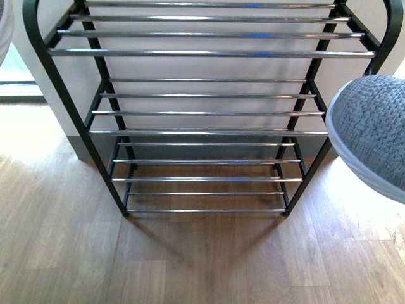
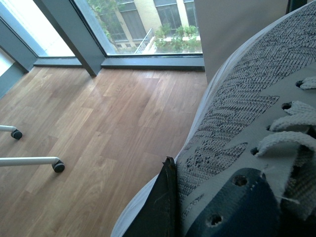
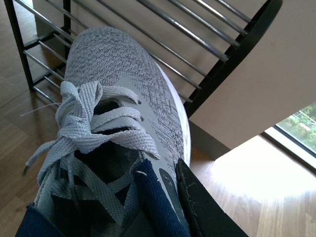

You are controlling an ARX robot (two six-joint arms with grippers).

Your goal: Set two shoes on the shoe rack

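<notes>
The right claw (image 3: pixel 160 185) is closed narrow on a grey knit sneaker (image 3: pixel 113 59). One matt black finger (image 3: pixel 197 202) lies flat against the outer side by the collar, and the other finger is hidden. The upper is a coarse heathered weave with smoother grey eyelet panels, flat woven laces (image 3: pixel 98 123), dark navy lining and a thick white sole. The shoe is held off the pale wood plank floor (image 1: pixel 202 266), toe pointing away from the claw. Just beyond the toe stands the shoe rack (image 1: pixel 209 132), a thin black frame with rounded top corners and tiers of shiny chrome rods.

The left claw (image 2: pixel 197 197) is closed the same way on a second grey knit sneaker (image 2: pixel 237 108), its scuffed black finger (image 2: pixel 163 207) pressed to the knit side. Past that claw are tall windows (image 2: pixel 148 24) and a white chair leg on a dark caster (image 2: pixel 58 167).
</notes>
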